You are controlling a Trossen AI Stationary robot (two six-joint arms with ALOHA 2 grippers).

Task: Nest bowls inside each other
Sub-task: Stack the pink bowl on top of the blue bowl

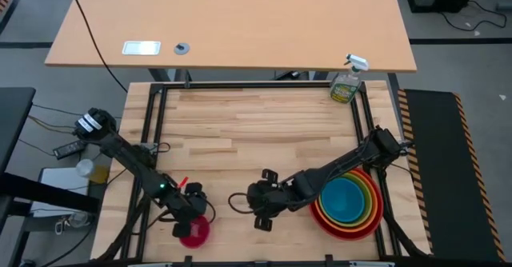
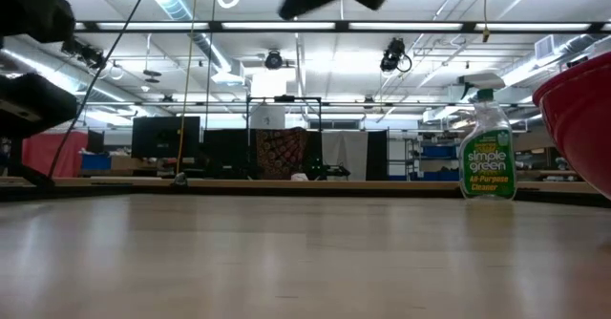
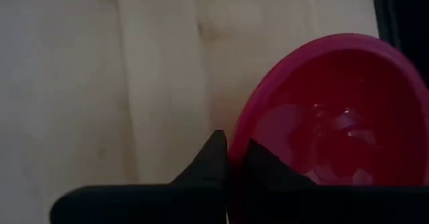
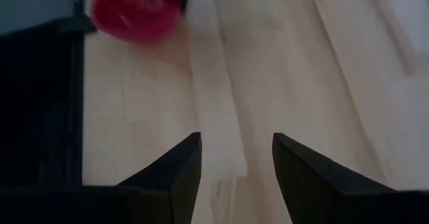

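The magenta bowl (image 1: 195, 232) stands mouth up near the table's near edge, left of the middle, and fills the right part of the left wrist view (image 3: 335, 117). My left gripper (image 1: 190, 213) is shut on its rim. At the right sits a nested stack (image 1: 349, 203): a red bowl (image 1: 324, 219) outermost, then orange, lime green, and a blue bowl (image 1: 346, 198) innermost. My right gripper (image 1: 258, 215) hovers between the stack and the magenta bowl. It is open (image 4: 234, 143) over bare wood, with the magenta bowl (image 4: 131, 13) farther off. My left gripper has the magenta bowl's rim (image 3: 236, 131) pinched between its two fingers, one finger (image 3: 208, 163) outside the wall and the other (image 3: 271, 170) inside the hollow. The fingers slant down onto it from the table's left and far side. The bowl stays upright at table level.
A green spray bottle (image 1: 346, 83) stands at the table's far right corner and shows in the low view (image 2: 487, 147) too. The red bowl's wall (image 2: 582, 118) fills that view's right edge. Bare wood (image 1: 240, 131) spreads across the middle and far part of the table.
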